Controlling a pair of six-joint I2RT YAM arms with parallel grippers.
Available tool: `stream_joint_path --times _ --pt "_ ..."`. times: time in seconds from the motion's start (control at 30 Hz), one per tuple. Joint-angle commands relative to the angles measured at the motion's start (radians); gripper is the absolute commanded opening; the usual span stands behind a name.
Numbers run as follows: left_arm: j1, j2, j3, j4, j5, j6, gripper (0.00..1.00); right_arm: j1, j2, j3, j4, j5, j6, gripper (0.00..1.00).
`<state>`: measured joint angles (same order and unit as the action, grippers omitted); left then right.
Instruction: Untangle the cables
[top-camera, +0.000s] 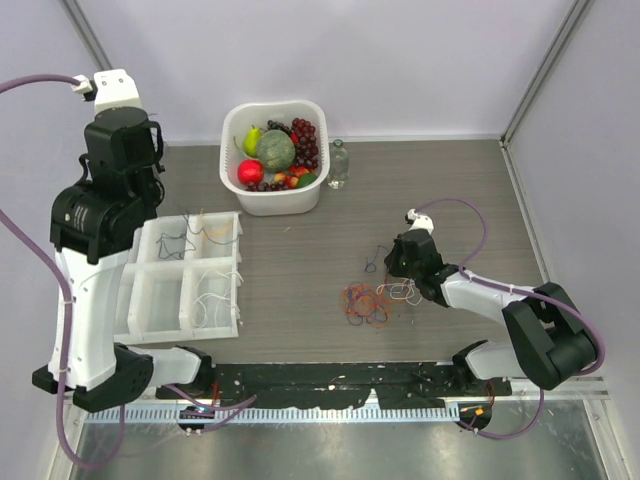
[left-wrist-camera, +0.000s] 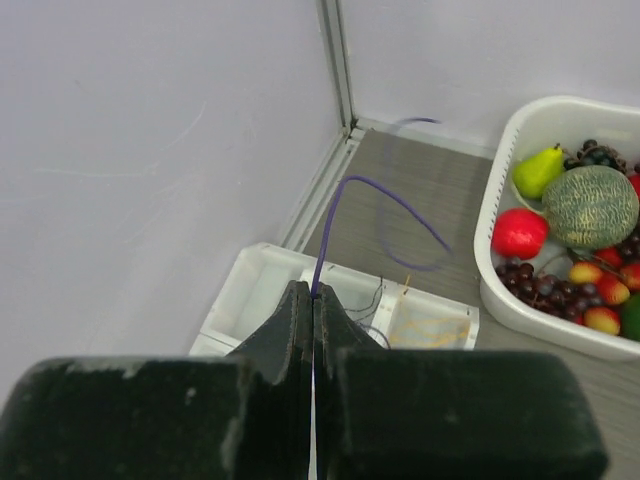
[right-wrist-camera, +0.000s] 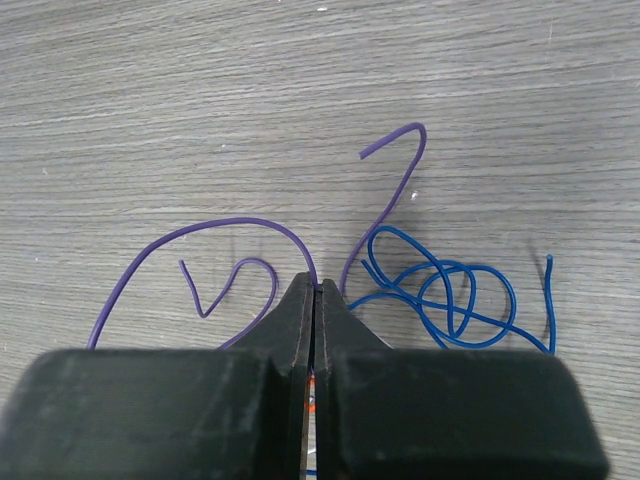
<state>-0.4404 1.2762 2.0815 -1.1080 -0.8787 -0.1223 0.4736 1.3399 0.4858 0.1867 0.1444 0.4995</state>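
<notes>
Purple cable (right-wrist-camera: 230, 222) between tips of right pincer (right-wrist-camera: 315, 287)

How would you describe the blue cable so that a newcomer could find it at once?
On the wood-grain table, look right of the right gripper, seen from its wrist camera. The blue cable lies there in overlapping loops, whereas the purple cables beside it are open single curves.

The grey wood-grain table (top-camera: 300, 280) carried a white plastic fruit basket (top-camera: 232, 178), a clear bottle (top-camera: 338, 165), a white divided tray (top-camera: 135, 300) and thin coloured cables (top-camera: 365, 303).
</notes>
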Motion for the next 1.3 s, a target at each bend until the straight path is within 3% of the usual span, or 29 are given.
stream_joint_path --times 0.0,0.13,0.37,0.43,0.63,0.73,0.93,1.07,1.27 --pt "0.133 -0.011 0.015 0.132 0.141 -0.042 0.0 -0.007 0.005 0.005 0.034 -0.011 -0.006 0.01" --pt "0.161 -0.032 0.046 0.253 0.084 -0.037 0.0 -0.006 0.015 0.005 0.04 -0.02 -0.003 0.01" --pt "0.163 -0.046 0.135 0.306 -0.026 0.024 0.0 -0.006 0.041 0.013 0.046 -0.045 -0.001 0.01" --pt "0.163 -0.07 0.065 0.29 -0.066 0.026 0.0 -0.007 0.041 0.013 0.045 -0.049 -0.001 0.01" --pt "0.169 -0.23 -0.4 0.315 -0.141 -0.038 0.0 -0.007 0.03 0.008 0.048 -0.048 -0.001 0.01" --pt "0.227 -0.285 -0.588 0.283 -0.047 -0.161 0.0 -0.009 0.031 0.008 0.048 -0.051 -0.001 0.01" --pt "0.357 -0.298 -0.721 0.22 0.076 -0.277 0.0 -0.01 0.038 0.008 0.051 -0.058 0.001 0.01" --pt "0.495 -0.294 -0.692 0.223 0.19 -0.287 0.0 -0.012 0.035 0.005 0.054 -0.062 0.002 0.01" --pt "0.499 -0.222 -0.384 0.143 0.196 -0.296 0.0 -0.013 0.05 0.011 0.057 -0.074 0.002 0.01"
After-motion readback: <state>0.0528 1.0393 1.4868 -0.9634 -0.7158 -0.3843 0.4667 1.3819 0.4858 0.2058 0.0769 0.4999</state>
